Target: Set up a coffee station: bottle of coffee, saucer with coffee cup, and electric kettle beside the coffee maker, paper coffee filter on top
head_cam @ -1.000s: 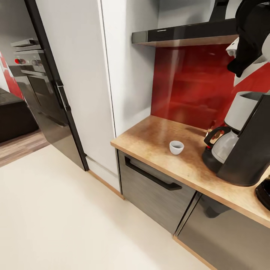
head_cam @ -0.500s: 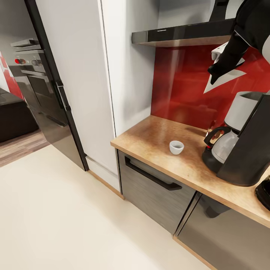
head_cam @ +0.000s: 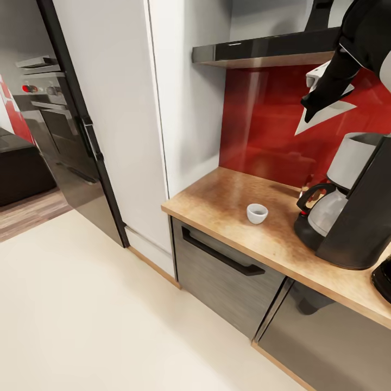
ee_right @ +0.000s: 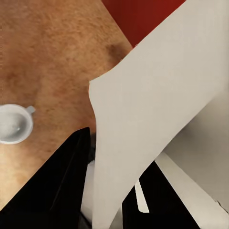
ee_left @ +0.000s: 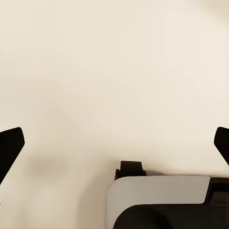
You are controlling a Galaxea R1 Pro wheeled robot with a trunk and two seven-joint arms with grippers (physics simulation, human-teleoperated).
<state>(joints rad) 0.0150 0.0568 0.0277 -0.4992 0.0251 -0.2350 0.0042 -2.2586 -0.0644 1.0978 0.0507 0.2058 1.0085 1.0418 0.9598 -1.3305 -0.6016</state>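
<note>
Open countertop left of coffee cup, coffee maker crowding right end, shelf overhead

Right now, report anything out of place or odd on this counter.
Nothing spilled or damaged. The coffee cup sits bare on the countertop, without a saucer, apart from the coffee maker. The paper coffee filter hangs in the right gripper, above the machine, not yet on it.

My right arm is glossy black with a thin white seam near the wrist, tapering to dark jaws. On the left wrist cam, the fingertips are flat black wedges, plus a pale grey rounded housing with a black base.
</note>
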